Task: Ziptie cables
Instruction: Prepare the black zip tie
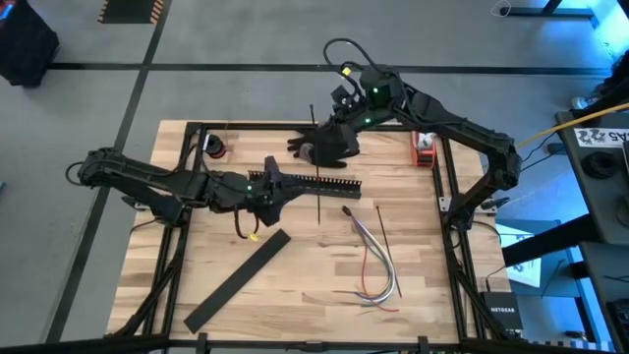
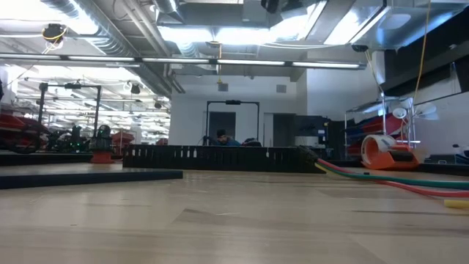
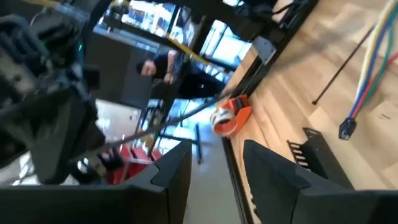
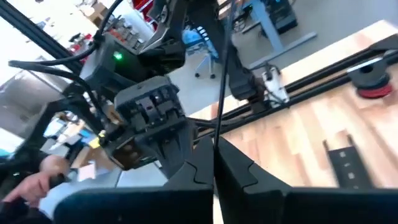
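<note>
Holding the ziptie [image 4: 219,87] is our right gripper [image 1: 316,147], at the table's far edge, isn't it?

Yes. Its fingers are pressed together on the thin strip, which sticks up out of them. The grip looks near one end, so we judge the long free part will wobble.

And our left gripper [image 1: 267,192]?

It sits high by the end of the comb bar [image 1: 319,182]. The fingers stand partly apart with nothing between them. It has hold of nothing.

Where are the cables [image 1: 378,264]?

They are loose on the wood toward the near right, well apart from both grippers. They are fanned out at the near end and closer together at the far end. Another thin strip [image 1: 379,228] lies just beside them.

So how do we do this step well?

We think the left gripper should go to the cables first and pinch them where they run closest together, then lift that part a little. Then the right can bring the ziptie in low and slide its free tip under the bunch. It should come across the wires, not along them. We should move slowly, since a stiff strip held at one end can twist in the fingers. We also need to keep clear of the bar and the spare strip on the way over.
</note>
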`<control>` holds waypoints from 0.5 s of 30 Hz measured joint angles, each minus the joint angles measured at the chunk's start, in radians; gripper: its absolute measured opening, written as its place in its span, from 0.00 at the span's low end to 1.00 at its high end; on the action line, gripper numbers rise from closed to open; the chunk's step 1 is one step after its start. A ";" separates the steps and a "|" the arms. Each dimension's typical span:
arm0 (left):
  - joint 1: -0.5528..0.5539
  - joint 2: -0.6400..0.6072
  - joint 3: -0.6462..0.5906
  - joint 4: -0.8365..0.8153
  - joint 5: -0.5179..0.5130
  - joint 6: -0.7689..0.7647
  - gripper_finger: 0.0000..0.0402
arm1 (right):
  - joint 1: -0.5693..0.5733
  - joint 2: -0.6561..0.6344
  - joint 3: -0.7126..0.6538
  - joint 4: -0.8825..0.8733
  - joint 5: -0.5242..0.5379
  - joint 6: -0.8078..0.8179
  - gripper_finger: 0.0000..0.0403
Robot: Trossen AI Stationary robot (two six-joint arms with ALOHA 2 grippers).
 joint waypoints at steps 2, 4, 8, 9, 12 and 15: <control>0.000 0.003 0.000 0.003 0.039 0.030 0.34 | 0.000 0.005 0.000 0.015 -0.003 0.028 0.00; 0.004 0.011 0.000 0.022 0.064 0.080 0.34 | 0.000 0.015 0.000 0.026 -0.002 0.059 0.00; 0.013 0.036 0.000 0.065 0.075 0.159 0.34 | 0.000 0.047 0.000 0.081 -0.025 0.122 0.00; 0.017 0.043 0.000 0.065 0.075 0.179 0.34 | 0.000 0.055 0.000 0.097 -0.043 0.142 0.00; 0.023 0.059 0.000 0.070 0.077 0.233 0.34 | 0.001 0.075 0.000 0.108 -0.063 0.165 0.00; 0.015 0.063 0.000 0.088 0.081 0.251 0.34 | 0.001 0.092 -0.001 0.109 -0.062 0.170 0.00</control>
